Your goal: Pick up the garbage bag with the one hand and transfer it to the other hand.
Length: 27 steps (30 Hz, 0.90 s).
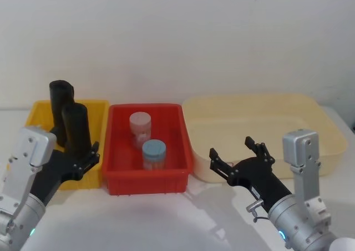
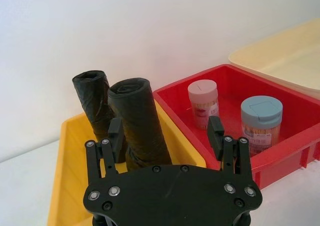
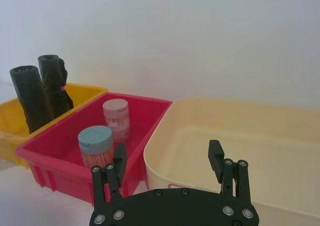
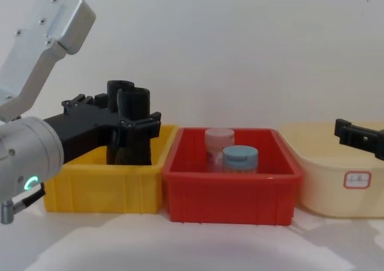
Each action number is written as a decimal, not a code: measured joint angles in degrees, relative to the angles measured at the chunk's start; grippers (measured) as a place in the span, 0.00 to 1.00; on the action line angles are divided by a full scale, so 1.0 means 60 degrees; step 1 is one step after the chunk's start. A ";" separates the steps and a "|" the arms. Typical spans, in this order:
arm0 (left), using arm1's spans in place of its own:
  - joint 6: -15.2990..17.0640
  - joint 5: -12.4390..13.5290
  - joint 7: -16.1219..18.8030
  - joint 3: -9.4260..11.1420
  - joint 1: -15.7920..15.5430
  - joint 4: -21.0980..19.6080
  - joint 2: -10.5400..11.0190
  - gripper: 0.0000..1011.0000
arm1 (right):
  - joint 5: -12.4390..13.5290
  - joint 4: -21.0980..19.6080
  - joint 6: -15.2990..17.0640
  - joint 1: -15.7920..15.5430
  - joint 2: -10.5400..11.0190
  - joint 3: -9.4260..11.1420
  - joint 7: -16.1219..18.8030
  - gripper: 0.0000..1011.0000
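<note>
Two black rolls stand upright in the yellow bin (image 1: 95, 111). The garbage bag (image 1: 76, 127) (image 2: 139, 122) (image 4: 137, 130) is the thicker, nearer roll. A slimmer roll (image 1: 60, 98) (image 2: 92, 98) stands just behind it. My left gripper (image 1: 75, 155) (image 2: 166, 132) (image 4: 117, 112), on the arm with the green ring, is open at the bin. Its fingers straddle the garbage bag, which stands closer to one finger (image 2: 115, 132). My right gripper (image 1: 237, 152) (image 3: 167, 158) (image 4: 359, 136), on the arm with the bluish ring, is open and holds nothing at the beige tub's near side.
A red bin (image 1: 173, 176) in the middle holds a pink-lidded jar (image 1: 140, 127) and a blue-lidded jar (image 1: 153, 154). A large beige tub (image 1: 313, 113) stands at the right. All three containers sit side by side against a white wall, with bare white table in front.
</note>
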 joint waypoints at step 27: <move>-0.0967 -0.0146 0.0107 -0.0437 0.0009 0.0561 -0.0404 0.99 | 0.0000 0.0000 0.0000 0.0000 0.0001 0.0000 0.0000 0.99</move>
